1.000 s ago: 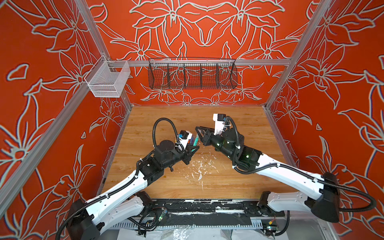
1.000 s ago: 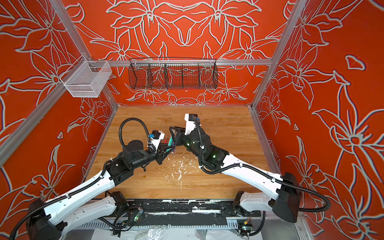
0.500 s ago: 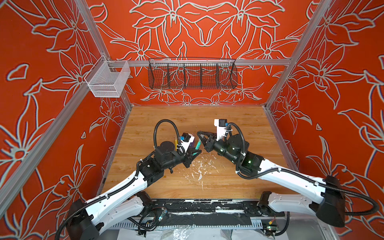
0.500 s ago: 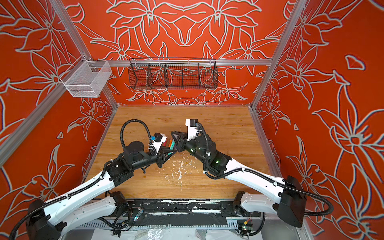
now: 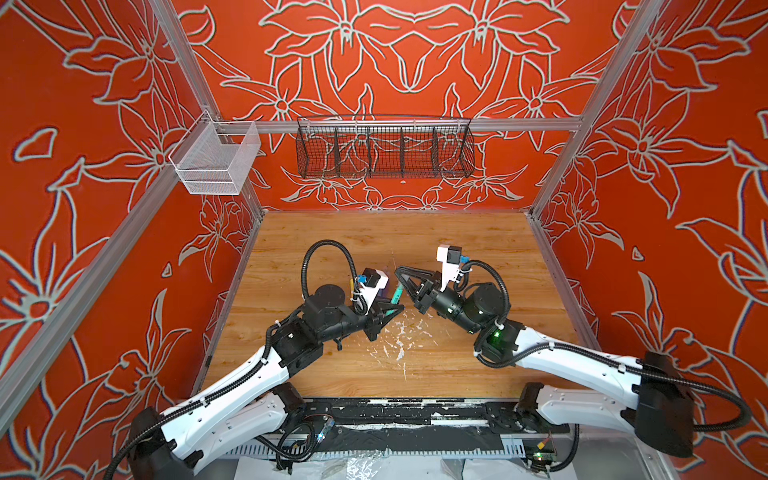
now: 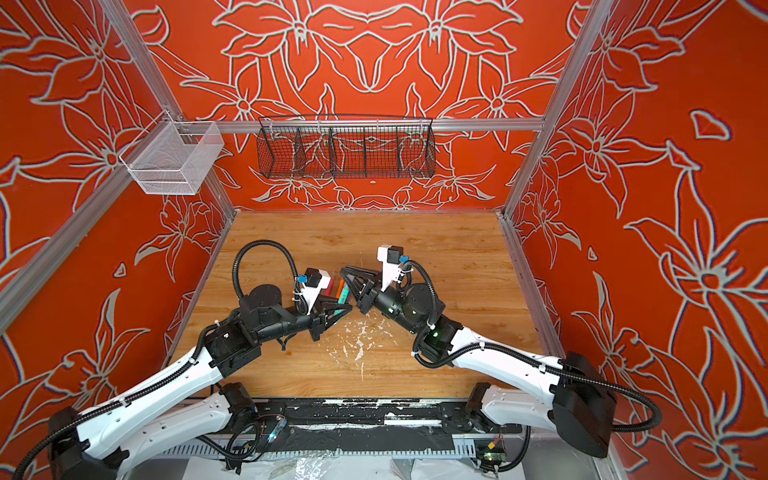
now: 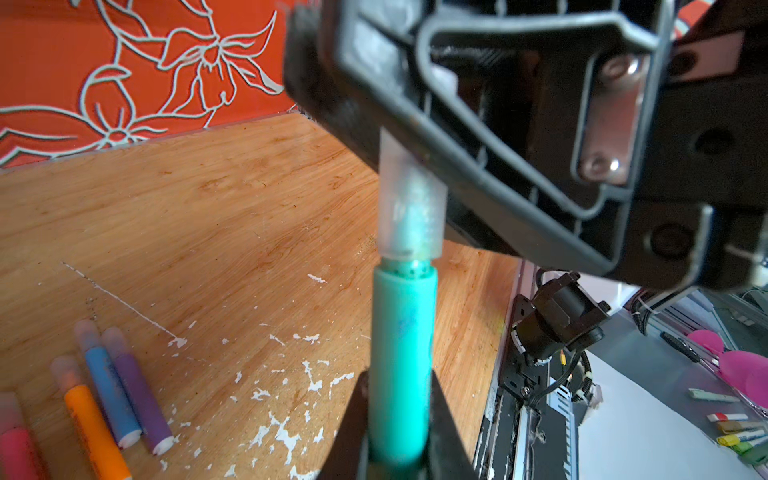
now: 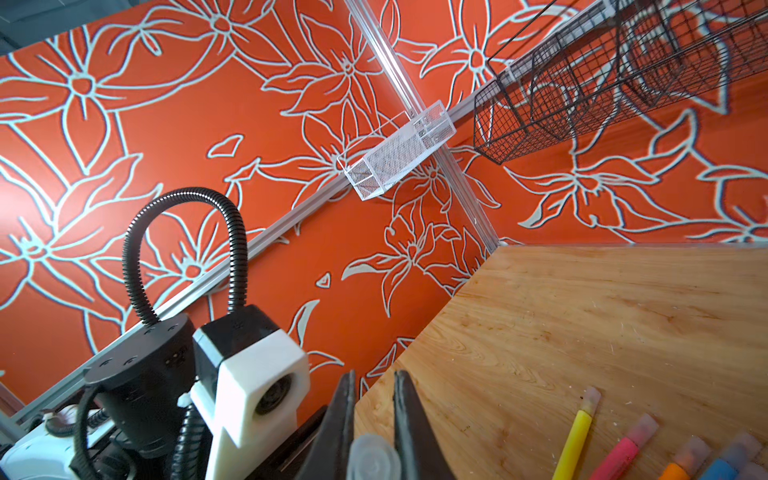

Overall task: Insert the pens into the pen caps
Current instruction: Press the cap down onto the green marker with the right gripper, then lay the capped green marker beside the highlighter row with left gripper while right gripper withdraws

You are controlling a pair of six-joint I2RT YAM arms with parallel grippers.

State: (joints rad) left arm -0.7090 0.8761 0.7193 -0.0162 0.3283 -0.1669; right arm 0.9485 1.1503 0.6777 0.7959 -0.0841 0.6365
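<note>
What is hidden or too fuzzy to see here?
Left wrist view: the cap's closed end, behind the right fingers; the green pen's tip, blurred inside it; the pink pen, cut by the edge.
Right wrist view: the cap, blurred and cut by the edge; the blue pen too.
Both top views: the cap, too small.

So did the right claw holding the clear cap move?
Yes. In a top view the right gripper, shut on the clear plastic pen cap, has slid slightly toward the front, away from the black wire basket.
</note>
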